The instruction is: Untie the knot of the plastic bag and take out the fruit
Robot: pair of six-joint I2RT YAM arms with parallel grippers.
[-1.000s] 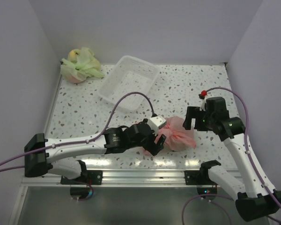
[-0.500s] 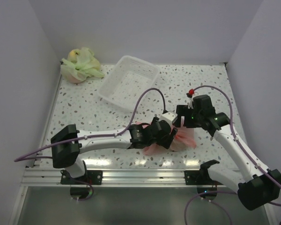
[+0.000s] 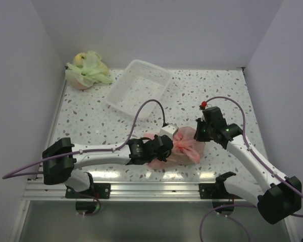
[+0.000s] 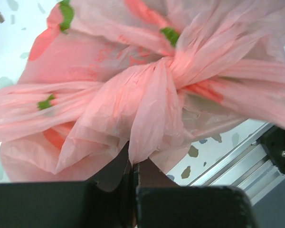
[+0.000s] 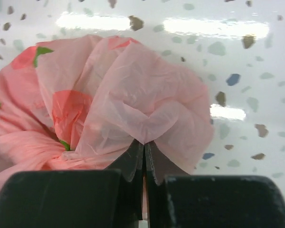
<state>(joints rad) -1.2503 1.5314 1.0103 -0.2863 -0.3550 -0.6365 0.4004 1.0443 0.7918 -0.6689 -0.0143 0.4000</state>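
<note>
1. i'm clamping the left gripper on a flap just below the knot.
2. i'm clamping the right gripper on another flap of the pink plastic bag, lying lower centre of the top view.
3. i'm judging the knot not yet untied, and no fruit is out.

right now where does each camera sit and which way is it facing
top external: high behind the robot, looking down on the table, left arm, right arm and plastic bag.
left wrist: on the left arm, facing the knot; left gripper pinches pink film.
right wrist: on the right arm, facing a bag fold; right gripper pinches it.
All three share the bag.
</note>
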